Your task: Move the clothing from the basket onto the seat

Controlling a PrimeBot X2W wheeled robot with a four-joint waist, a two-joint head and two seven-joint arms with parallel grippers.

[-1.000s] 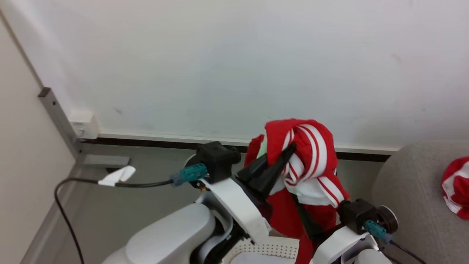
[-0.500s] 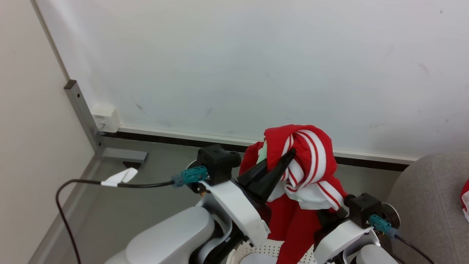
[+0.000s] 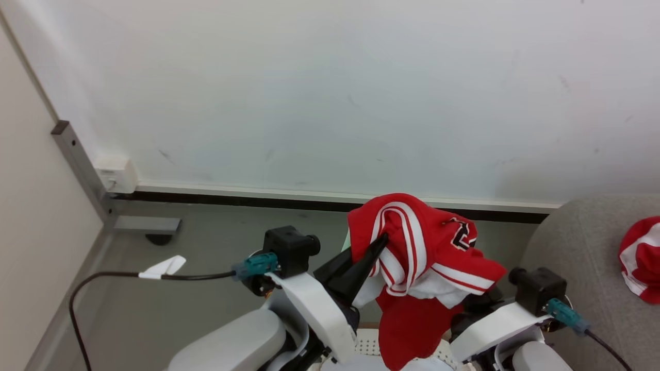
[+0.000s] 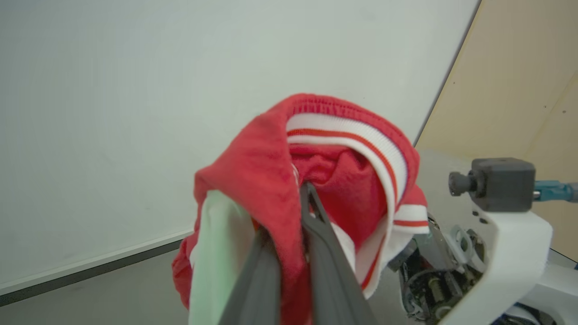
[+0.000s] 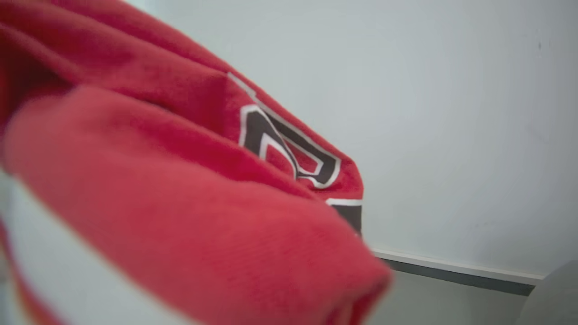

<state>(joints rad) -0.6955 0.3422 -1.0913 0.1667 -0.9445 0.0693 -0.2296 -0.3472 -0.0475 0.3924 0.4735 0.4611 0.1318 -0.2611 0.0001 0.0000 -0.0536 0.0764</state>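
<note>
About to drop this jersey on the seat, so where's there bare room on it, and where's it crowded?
Free: the grey seat between its rounded left edge and the red garment already lying at the picture's right edge. Crowded: that right edge, and above the basket, where the held jersey hangs.

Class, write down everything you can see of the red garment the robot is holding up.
The red garment looks like soft knit fabric, with broad white stripes, ribbed trim and a black-and-white number patch. It is bunched and folded and held aloft, pinched by the shut left gripper. Its lower end hangs over the basket.
</note>
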